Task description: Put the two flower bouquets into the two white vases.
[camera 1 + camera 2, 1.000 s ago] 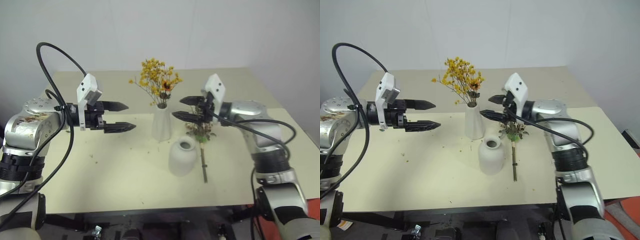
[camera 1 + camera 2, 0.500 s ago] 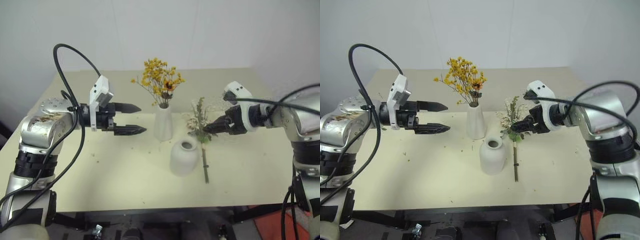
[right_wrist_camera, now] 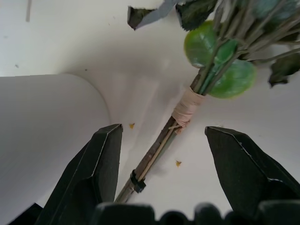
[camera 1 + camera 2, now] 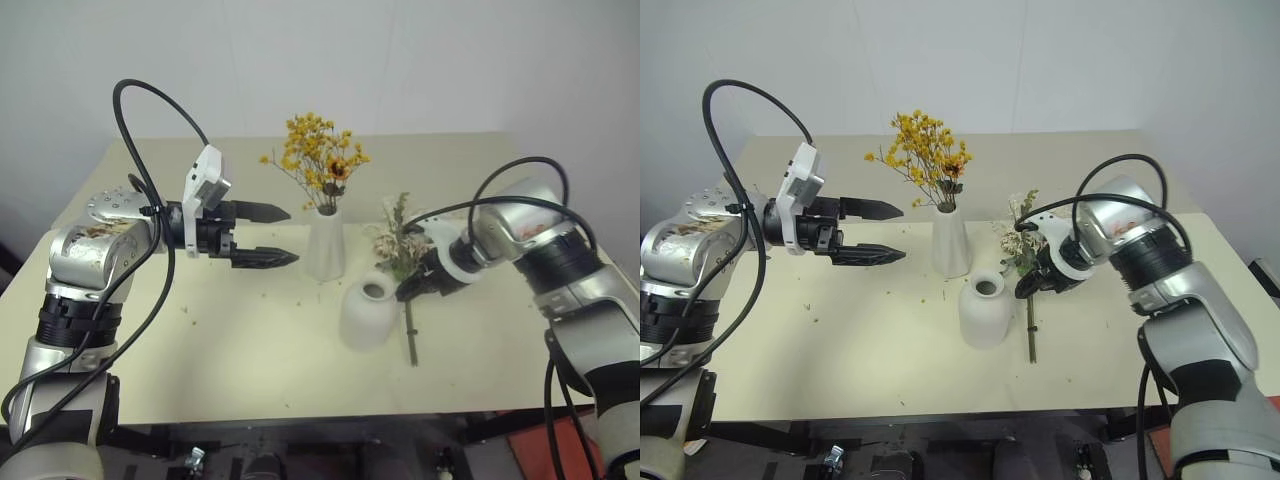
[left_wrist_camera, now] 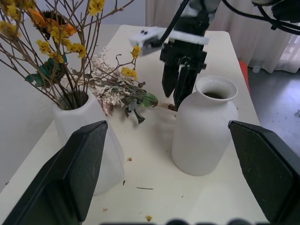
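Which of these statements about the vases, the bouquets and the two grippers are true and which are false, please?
1. The yellow bouquet stands in the tall vase. True.
2. The pink bouquet is already in the squat vase. False: it lies on the table beside that vase, whose mouth is empty.
3. The right gripper is open, with the bouquet's bound stems between its fingers. True.
4. The left gripper is shut on a stem. False: it is open and holds nothing, hovering above the table on the tall vase's left.
5. The squat vase lies tipped on its side. False: it stands upright.
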